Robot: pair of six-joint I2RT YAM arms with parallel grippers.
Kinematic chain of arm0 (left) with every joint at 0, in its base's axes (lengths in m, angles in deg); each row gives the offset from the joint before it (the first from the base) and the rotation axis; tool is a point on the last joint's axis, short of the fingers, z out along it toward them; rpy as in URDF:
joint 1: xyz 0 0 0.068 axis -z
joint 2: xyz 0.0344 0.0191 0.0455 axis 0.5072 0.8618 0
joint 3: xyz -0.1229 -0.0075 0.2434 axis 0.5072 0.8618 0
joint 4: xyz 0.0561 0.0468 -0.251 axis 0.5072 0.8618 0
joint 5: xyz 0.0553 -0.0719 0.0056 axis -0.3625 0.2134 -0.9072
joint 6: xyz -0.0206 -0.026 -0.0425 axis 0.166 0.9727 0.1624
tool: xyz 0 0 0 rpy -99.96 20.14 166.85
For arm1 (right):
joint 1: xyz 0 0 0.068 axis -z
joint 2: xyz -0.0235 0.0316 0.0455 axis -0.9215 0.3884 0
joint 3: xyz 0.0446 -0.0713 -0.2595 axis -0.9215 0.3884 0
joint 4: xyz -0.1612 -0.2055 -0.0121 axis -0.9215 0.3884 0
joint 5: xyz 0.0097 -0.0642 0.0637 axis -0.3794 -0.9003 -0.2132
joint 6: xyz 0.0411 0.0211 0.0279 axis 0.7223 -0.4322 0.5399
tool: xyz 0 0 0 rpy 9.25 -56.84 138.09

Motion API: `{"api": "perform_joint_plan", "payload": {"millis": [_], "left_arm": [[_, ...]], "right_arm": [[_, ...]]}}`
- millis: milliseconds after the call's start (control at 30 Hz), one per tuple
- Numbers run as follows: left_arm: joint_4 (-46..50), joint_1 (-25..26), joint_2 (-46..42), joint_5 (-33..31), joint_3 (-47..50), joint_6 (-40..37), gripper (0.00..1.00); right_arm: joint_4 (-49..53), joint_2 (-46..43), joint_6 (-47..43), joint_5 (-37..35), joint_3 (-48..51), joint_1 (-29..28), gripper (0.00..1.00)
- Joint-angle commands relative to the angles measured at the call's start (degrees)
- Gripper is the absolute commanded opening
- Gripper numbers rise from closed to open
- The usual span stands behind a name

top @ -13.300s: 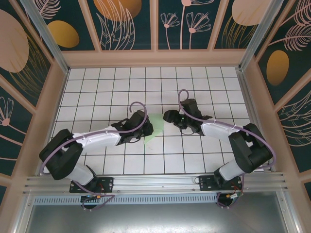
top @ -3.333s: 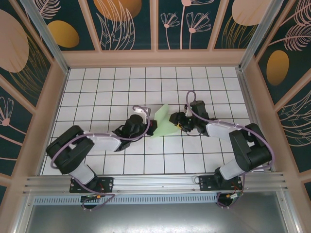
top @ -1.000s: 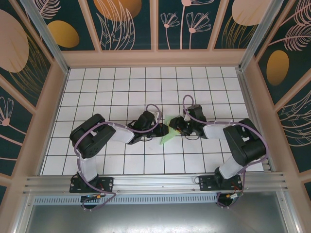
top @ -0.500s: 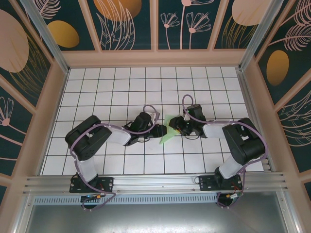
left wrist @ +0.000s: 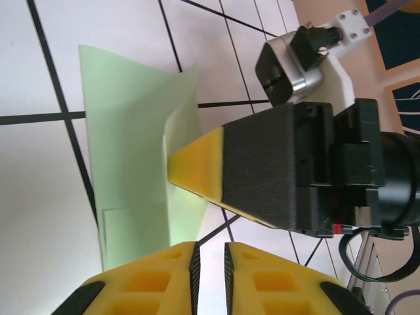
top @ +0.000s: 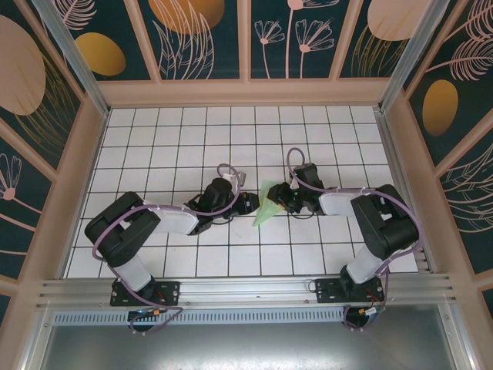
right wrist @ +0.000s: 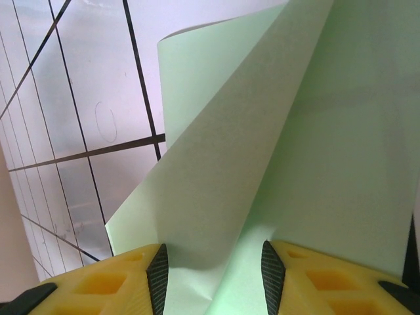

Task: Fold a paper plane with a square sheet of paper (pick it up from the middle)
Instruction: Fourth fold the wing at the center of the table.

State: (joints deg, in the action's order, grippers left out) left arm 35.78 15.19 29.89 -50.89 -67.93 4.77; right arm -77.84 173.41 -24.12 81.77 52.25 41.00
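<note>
The square sheet of paper (top: 266,206) is pale mint green, folded into a narrow pointed shape, and lies mid-table between both grippers. My right gripper (top: 279,199) has the paper's standing folds between its jaws; in the right wrist view the paper (right wrist: 262,131) spans both pads of this gripper (right wrist: 213,262). My left gripper (top: 248,204) sits just left of the paper. In the left wrist view the left gripper (left wrist: 210,248) has its pads barely apart with bare table between them. The paper (left wrist: 125,131) lies ahead of it, and the right arm's yellow fingertip (left wrist: 197,164) rests on that paper.
The white gridded table (top: 169,139) stretches out on all sides of the two arms. Wooden walls with patterned panels (top: 246,92) box it in, and a metal rail (top: 246,289) runs along the near edge by the arm bases.
My left gripper has moved right, then drawn back a little to the left, off the paper. The right gripper has come down and closed partway, and the paper has stayed about where it was.
</note>
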Motion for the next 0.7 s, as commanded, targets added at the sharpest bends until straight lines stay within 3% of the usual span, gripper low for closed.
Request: {"api": "perform_joint_plan", "payload": {"millis": [0, 367, 667], "left_arm": [[-2.74, 0.97, 2.34, 1.96, -1.69, 0.53, 0.2], [-0.26, 1.23, 6.78, 3.55, -4.35, -0.46, 0.15], [4.14, 1.16, 7.55, 0.24, -5.37, -0.26, 0.13]], "right_arm": [[5.29, 3.35, -2.01, -4.84, -0.27, -0.43, 0.46], [7.03, 5.76, -2.5, -4.77, -2.02, -0.92, 0.49], [8.06, 6.74, -3.45, -4.5, -2.67, -1.2, 0.49]]}}
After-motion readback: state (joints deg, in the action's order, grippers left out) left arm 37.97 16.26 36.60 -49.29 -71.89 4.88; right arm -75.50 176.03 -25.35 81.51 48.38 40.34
